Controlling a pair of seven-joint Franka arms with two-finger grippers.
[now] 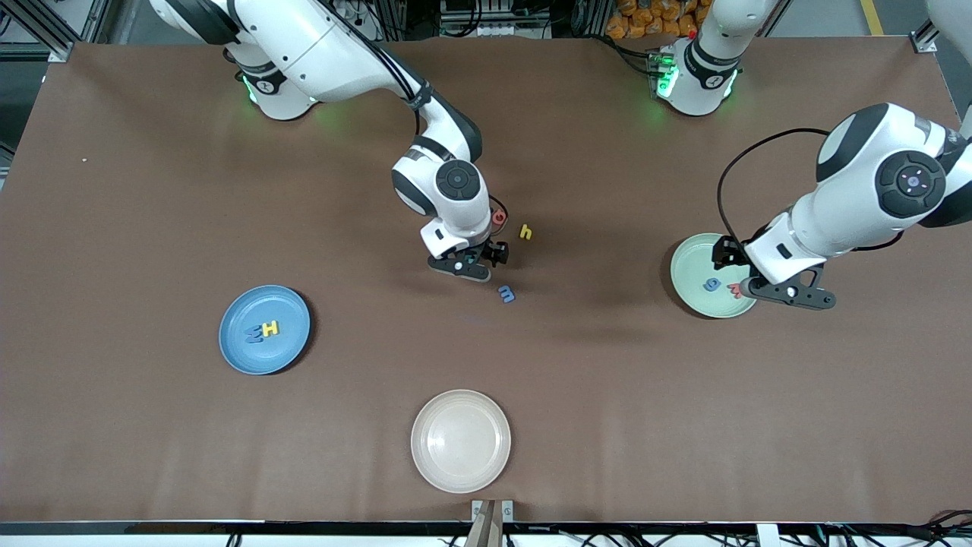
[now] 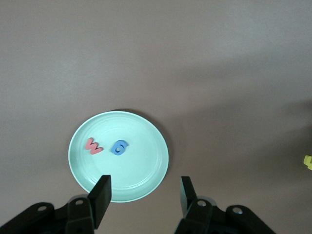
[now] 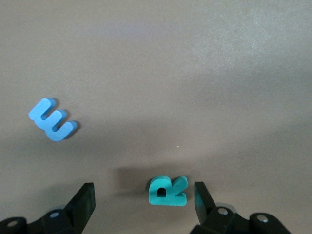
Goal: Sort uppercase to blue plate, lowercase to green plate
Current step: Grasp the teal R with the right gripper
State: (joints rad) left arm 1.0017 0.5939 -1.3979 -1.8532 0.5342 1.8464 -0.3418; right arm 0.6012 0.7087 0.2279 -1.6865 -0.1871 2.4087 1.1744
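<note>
The blue plate (image 1: pixel 285 308) holds the blue M (image 1: pixel 253 333) and the yellow H (image 1: pixel 270 328). The green plate (image 1: pixel 695 262), also in the left wrist view (image 2: pixel 136 175), holds the blue g (image 1: pixel 711 285) (image 2: pixel 119 147) and the red w (image 1: pixel 733 289) (image 2: pixel 93 146). My right gripper (image 1: pixel 474 262) (image 3: pixel 144 200) is open, down around the teal R (image 3: pixel 167 191), which lies on the table close to one finger. A round red letter (image 1: pixel 499 218) peeks out beside that wrist. The yellow h (image 1: pixel 525 232) and the blue m (image 1: pixel 506 294) (image 3: pixel 52 120) lie near it. My left gripper (image 1: pixel 790 295) (image 2: pixel 144 190) is open and empty over the green plate's rim.
A cream plate (image 1: pixel 461 441) sits near the table's front edge, nearer to the front camera than the letters. The right arm's forearm reaches over the middle of the table. A yellow bit (image 2: pixel 308 162) shows at the edge of the left wrist view.
</note>
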